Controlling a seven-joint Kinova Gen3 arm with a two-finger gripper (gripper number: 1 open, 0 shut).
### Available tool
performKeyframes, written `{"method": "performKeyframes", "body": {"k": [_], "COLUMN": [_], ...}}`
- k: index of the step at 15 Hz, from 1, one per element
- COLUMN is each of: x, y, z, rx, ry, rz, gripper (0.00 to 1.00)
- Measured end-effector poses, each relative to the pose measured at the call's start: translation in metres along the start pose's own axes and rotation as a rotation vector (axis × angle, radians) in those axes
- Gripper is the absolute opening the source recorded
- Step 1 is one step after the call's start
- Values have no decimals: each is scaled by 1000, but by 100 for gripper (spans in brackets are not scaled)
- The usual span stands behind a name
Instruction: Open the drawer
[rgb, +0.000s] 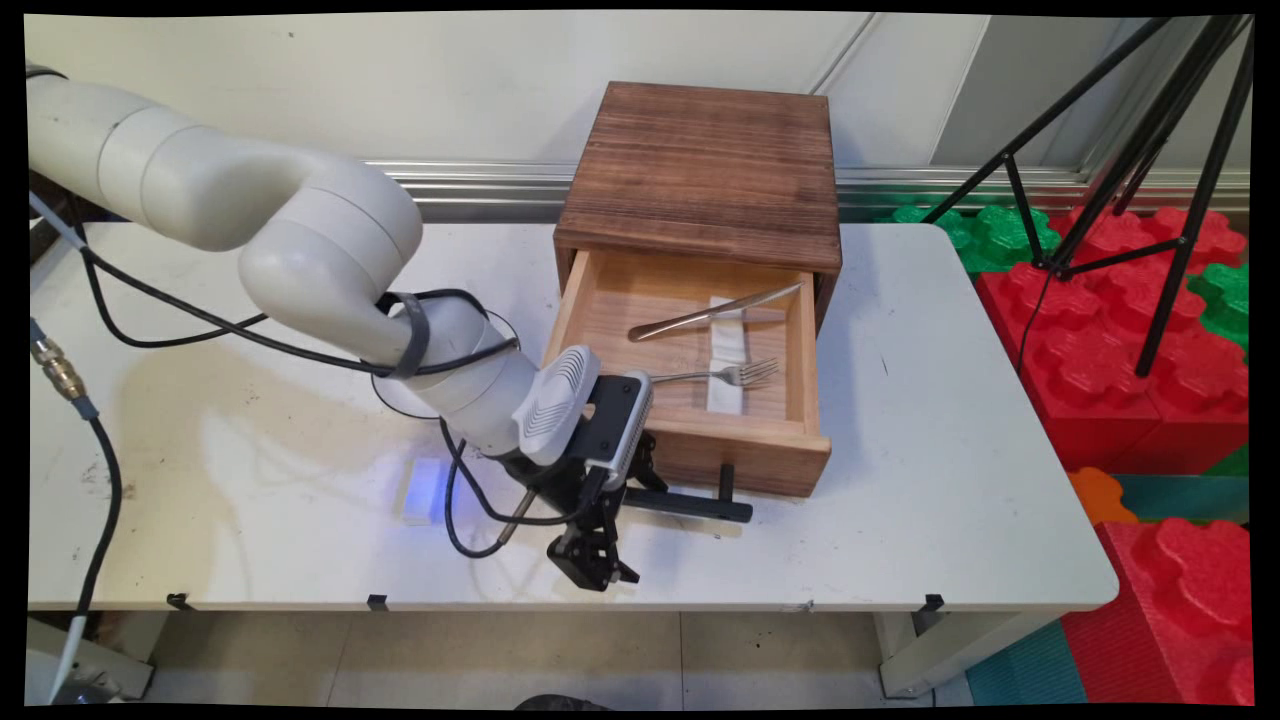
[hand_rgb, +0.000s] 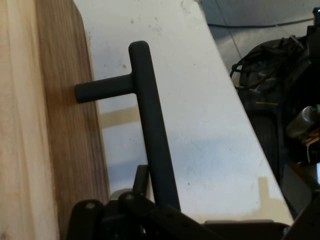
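One white table (rgb: 950, 480) carries a wooden box (rgb: 705, 170) with its drawer (rgb: 735, 445) pulled open; a knife (rgb: 712, 311) and fork (rgb: 722, 375) lie inside. By the drawer's black handle (rgb: 690, 505), near the table's front edge, hangs the claw (rgb: 592, 570); whether clenched, I cannot tell.

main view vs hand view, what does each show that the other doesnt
Only the main view shows the open drawer's inside, with a knife and a fork lying in it, the wooden box around it, and the gripper near the table's front edge. Only the hand view shows the handle's post meeting the drawer front up close. Both show the black bar handle, the drawer front and the white table.
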Motion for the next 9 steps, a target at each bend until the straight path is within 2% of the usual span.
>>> {"method": "performKeyframes", "body": {"k": [9], "x": [3], "y": [16], "z": [-1], "rx": [-17], "ry": [27], "rz": [-86], "gripper": [100]}}
